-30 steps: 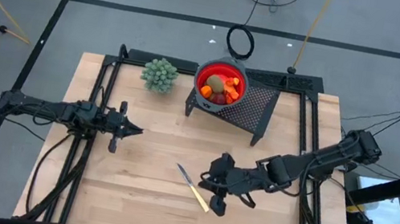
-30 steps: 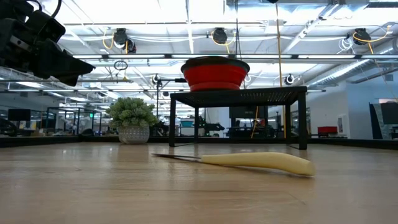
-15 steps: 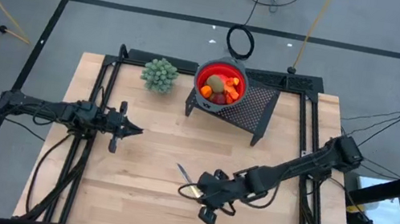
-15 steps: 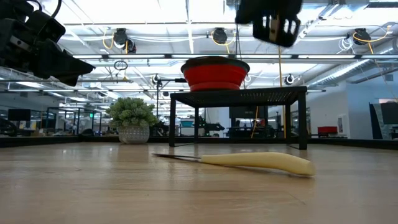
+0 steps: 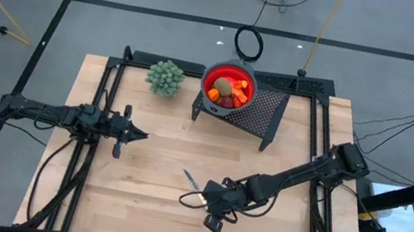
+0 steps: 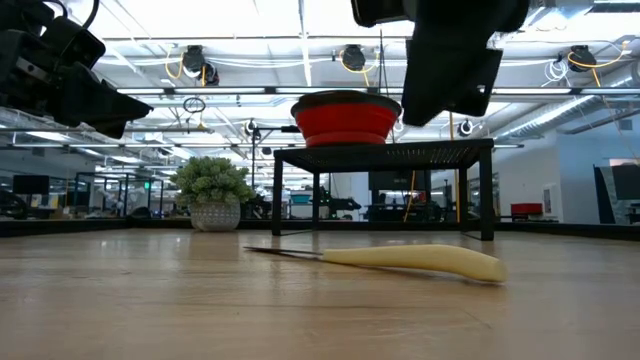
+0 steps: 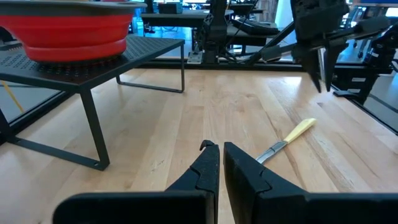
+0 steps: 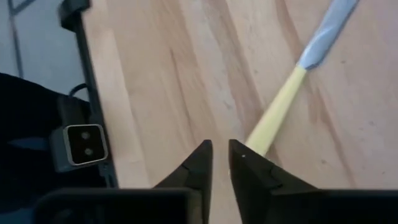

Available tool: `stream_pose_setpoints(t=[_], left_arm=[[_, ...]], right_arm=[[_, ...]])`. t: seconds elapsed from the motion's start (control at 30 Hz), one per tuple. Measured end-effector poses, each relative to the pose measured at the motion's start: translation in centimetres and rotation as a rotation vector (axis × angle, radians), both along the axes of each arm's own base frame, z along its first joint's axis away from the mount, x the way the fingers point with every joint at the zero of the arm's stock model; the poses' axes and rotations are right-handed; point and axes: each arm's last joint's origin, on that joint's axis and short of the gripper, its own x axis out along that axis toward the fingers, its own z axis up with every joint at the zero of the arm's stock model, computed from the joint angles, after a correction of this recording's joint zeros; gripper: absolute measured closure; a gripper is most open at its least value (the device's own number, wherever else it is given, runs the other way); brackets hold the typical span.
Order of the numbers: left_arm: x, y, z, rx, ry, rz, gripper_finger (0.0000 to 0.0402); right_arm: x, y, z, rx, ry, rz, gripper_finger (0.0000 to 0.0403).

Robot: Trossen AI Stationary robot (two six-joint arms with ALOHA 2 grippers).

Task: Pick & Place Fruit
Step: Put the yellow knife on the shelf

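Nearly closed and empty, the right gripper (image 8: 221, 155) has swung down over the knife (image 6: 400, 259), though the fruit (image 5: 227, 92) already fills the bowl (image 5: 231, 72).

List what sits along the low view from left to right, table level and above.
Left tool → potted plant → red bowl on the black rack → right tool, above the knife.

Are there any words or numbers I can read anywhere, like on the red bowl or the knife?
None: no text can be read in any view.
The red bowl shows no lettering.
The knife has a plain pale handle, no mark.
The screens in the room behind the table are too small and blurred to read.
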Motion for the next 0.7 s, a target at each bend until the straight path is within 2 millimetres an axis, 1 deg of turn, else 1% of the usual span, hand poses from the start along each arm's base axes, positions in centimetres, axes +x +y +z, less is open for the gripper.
stream_pose_setpoints(t=[0.17, 0.37, 0.47, 0.6, 0.7], left_arm=[[0.00, 0.00, 0.00, -0.001, 0.000, 0.000, 0.0376], [0.00, 0.00, 0.00, -0.005, 0.000, 0.001, 0.0376], [0.00, 0.00, 0.00, -0.005, 0.000, 0.001, 0.0376], [0.00, 0.00, 0.00, -0.007, 0.000, 0.001, 0.0376], [0.00, 0.00, 0.00, -0.007, 0.000, 0.001, 0.0376]], right_arm=[[0.19, -0.41, -0.03, -0.002, 0.001, -0.012, 0.0305], [0.33, -0.33, 0.08, 0.004, -0.018, -0.007, 0.0229], [0.32, -0.36, 0.07, 0.001, -0.018, -0.007, 0.0199], [0.41, -0.52, 0.05, -0.011, -0.023, 0.002, 0.0177], [0.83, -0.74, -0.76, -0.017, -0.008, -0.006, 0.0175]])
